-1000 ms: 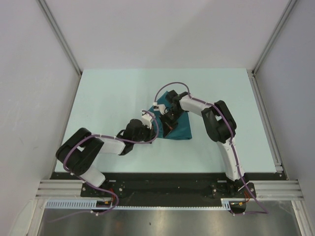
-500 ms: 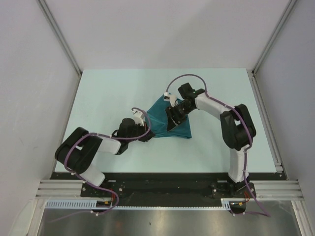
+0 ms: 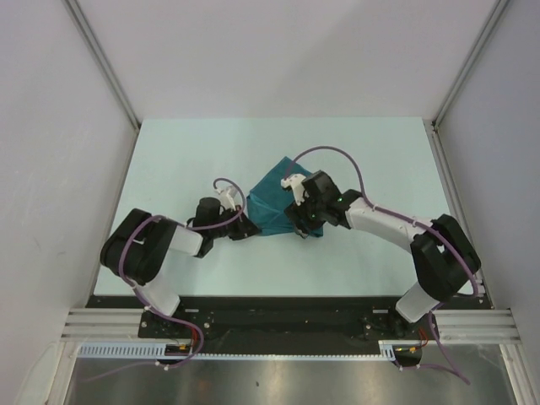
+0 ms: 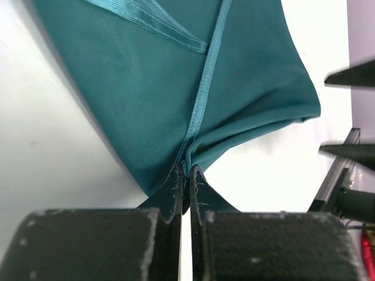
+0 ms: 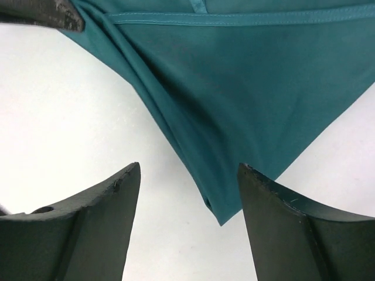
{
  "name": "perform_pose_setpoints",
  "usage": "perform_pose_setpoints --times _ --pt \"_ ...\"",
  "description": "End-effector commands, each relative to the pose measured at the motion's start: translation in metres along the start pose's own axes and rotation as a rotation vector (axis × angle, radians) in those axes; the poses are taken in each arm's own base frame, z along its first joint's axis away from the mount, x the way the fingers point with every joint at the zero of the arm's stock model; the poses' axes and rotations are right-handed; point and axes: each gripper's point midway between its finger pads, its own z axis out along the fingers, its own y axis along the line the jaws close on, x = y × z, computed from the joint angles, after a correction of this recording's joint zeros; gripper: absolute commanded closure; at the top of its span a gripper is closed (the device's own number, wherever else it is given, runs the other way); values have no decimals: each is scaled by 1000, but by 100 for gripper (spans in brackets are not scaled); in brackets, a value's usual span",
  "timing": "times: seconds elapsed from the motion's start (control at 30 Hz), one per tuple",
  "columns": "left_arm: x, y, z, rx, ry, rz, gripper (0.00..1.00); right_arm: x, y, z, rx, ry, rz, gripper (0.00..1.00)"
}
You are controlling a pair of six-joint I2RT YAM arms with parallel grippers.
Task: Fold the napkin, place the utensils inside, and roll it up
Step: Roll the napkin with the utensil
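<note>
The teal napkin (image 3: pixel 272 199) lies spread out on the pale table (image 3: pixel 186 160). My left gripper (image 3: pixel 246 226) is shut on the napkin's near-left corner; in the left wrist view the cloth (image 4: pixel 176 76) bunches into the pinched jaws (image 4: pixel 186 170). My right gripper (image 3: pixel 298 224) hovers open over the napkin's near-right corner. In the right wrist view that corner of the napkin (image 5: pixel 246 88) points down between the spread fingers (image 5: pixel 188 168) without touching them. The utensils are out of view.
Metal frame rails (image 3: pixel 456 202) run along the table's sides, with white walls behind them. The tip of the left gripper shows at the top left of the right wrist view (image 5: pixel 53 14). The right gripper's fingers (image 4: pixel 351 76) appear at the right edge of the left wrist view.
My right gripper has opened, let go of the napkin and risen a little. My left gripper has barely moved its pinched corner.
</note>
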Motion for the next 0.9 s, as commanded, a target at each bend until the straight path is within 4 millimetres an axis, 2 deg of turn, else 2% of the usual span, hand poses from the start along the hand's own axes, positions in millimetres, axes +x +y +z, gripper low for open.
perform_pose_setpoints --times 0.0,0.2,0.43,0.6,0.73,0.8,0.87 --pt "-9 -4 3 27 40 -40 100 -28 -20 -11 290 -124 -91 28" --pt "-13 2 5 11 70 -65 100 -13 -2 -5 359 -77 -214 28" --pt "-20 6 5 2 71 -76 100 9 7 7 377 15 -299 29" --pt "-20 7 5 2 75 -80 100 27 -1 18 412 106 -328 32" --pt "-20 8 5 6 82 -80 100 33 -13 21 465 144 -334 38" --pt "-18 9 6 3 86 -81 100 36 -22 20 494 163 -329 45" --pt "-19 9 6 7 88 -82 100 33 -22 20 490 157 -325 57"
